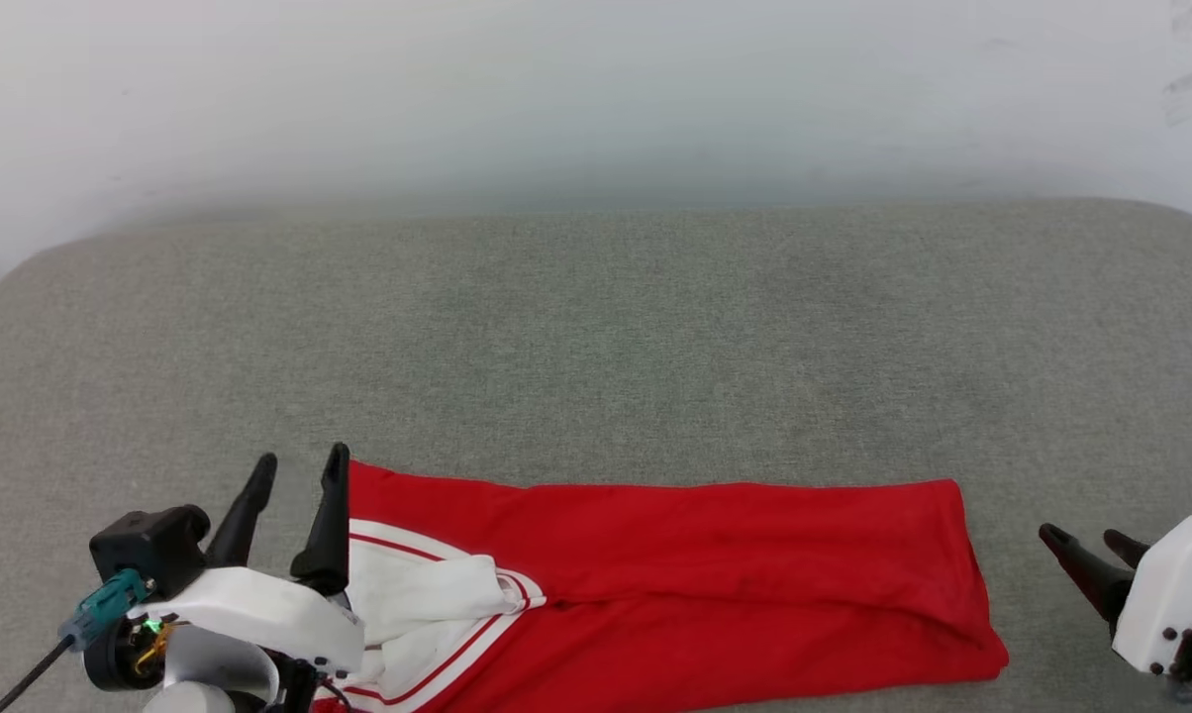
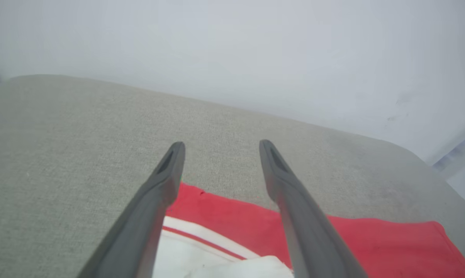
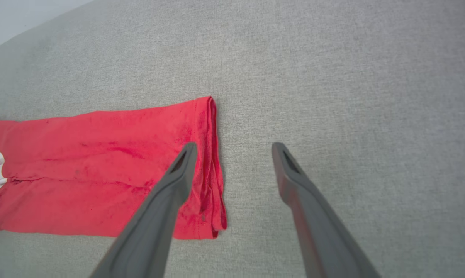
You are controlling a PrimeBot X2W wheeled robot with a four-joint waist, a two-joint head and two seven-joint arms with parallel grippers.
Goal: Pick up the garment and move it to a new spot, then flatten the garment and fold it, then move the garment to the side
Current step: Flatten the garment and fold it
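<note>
The garment (image 1: pixel 715 584) lies folded into a long red strip along the table's front, with a white sleeve and its striped trim bunched at the left end. My left gripper (image 1: pixel 299 460) stands open at that left end, its right finger over the red edge and nothing between the fingers. In the left wrist view the gripper (image 2: pixel 221 143) hovers above the garment's (image 2: pixel 236 220) corner. My right gripper (image 1: pixel 1079 535) is open, just right of the strip's right end and apart from it. From the right wrist, the gripper (image 3: pixel 234 146) straddles the garment's (image 3: pixel 101 162) folded end.
The grey fabric-covered table (image 1: pixel 596 337) stretches wide behind the garment, with rounded far corners. A pale wall (image 1: pixel 596 89) rises right behind its far edge. A blue-green cable plug (image 1: pixel 106 602) sticks out of my left wrist.
</note>
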